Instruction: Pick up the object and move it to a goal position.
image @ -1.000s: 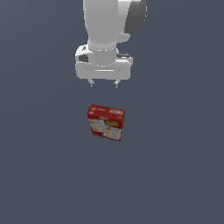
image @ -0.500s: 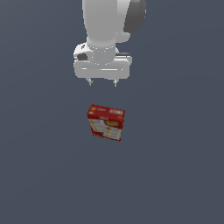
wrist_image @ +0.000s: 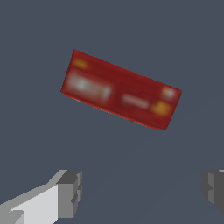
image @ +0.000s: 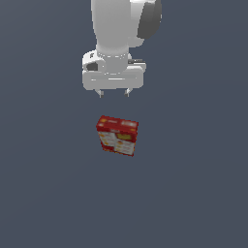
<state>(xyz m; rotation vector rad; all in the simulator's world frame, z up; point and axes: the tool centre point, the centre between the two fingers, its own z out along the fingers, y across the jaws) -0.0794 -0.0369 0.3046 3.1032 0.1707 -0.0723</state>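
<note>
1. Floor (image: pixel 43 193): plain dark grey-blue surface fills both views. No edge, corner or wall of it shows anywhere, so the carton's place cannot be given against a border; it lies near the middle of the visible expanse.
2. Arm (image: pixel 121 29): white Panda, wrist pointing down, body rising out of the top of the exterior view.
3. Gripper (image: pixel 114 93): fingers spread wide, empty. In the wrist view the two fingertips (wrist_image: pixel 70 192) sit well apart with only bare floor between them.
4. Carton (image: pixel 117 135): red, with yellow-and-white printed panels. It sits apart from the gripper, nearer the camera in the exterior view, untouched. The wrist view shows its narrow red top face (wrist_image: pixel 120 89), skewed against the line between the fingertips.
5. Step in hand, as judged: approach before the grasp. Nothing is lifted; no goal marker is visible.
6. Next move calls for: travel over the carton, a wrist turn so the jaws square up to its narrow sides, then a straight descent and closure.
7. Open room: no other item in sight, so free passage on every side.
</note>
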